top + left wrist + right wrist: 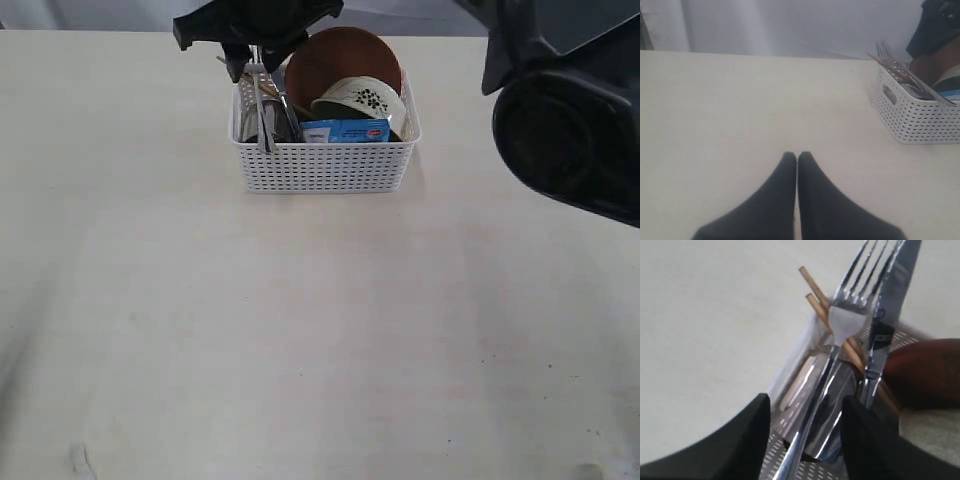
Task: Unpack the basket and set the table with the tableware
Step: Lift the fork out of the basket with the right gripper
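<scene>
Soft even light, weak shadows; glare on fork (842,322), knife (892,295); near fingers (740,440) blurred

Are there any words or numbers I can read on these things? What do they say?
Blue packet: white and red print, too small and blurred to read.
Knife: a dark mark on the blade, not readable.
Bowl: only a flower pattern, no words.
No other text shows.
</scene>
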Motion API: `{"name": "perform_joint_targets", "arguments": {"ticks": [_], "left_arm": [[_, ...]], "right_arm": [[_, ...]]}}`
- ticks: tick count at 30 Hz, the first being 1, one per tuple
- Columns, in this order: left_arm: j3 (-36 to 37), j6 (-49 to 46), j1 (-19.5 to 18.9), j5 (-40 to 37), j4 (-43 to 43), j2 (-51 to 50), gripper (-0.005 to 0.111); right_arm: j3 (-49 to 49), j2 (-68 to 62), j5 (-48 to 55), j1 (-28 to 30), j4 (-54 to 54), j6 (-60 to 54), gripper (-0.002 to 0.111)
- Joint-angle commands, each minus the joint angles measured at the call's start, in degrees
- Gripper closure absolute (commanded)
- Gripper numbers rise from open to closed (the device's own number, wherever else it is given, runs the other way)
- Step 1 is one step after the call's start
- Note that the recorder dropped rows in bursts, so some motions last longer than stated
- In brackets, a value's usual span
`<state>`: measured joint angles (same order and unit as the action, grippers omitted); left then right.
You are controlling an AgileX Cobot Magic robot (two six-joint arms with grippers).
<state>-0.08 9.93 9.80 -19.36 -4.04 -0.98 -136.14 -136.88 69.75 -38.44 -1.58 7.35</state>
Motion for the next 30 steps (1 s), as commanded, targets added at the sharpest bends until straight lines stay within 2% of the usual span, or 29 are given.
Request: {"name": "perform_joint_targets", "arguments": {"ticks": [1,9,17,20,22,30], "left_arm": [[0.08,0.3,0.17,0.57,0.02,-0.18,0.105],[0.08,0.3,0.17,0.57,0.02,-0.18,0.105],[0.08,0.3,0.17,0.57,0.02,-0.18,0.105],[0.08,0.3,0.17,0.57,0.02,-0.18,0.105],[0.08,0.3,0.17,0.57,0.02,-0.18,0.105],[0.08,0.3,0.17,0.57,0.02,-0.18,0.105]], "right_arm": [[-0.41,-1.85,0.21,0.05,1.58,0.85,0.066],[-0.41,-4.04,0.21,-0.61,1.05,0.85,0.076],[-0.41,-5.85,0.21,-0.49,1.58,2.29,0.076],[-0.41,-5.96,0.21,-0.49,1.58,2.18,0.09],[-0.41,-5.96,0.21,-0.49,1.58,1.4,0.107],[-0.41,-1.82,0.21,-0.49,1.93,1.4,0.109]]}}
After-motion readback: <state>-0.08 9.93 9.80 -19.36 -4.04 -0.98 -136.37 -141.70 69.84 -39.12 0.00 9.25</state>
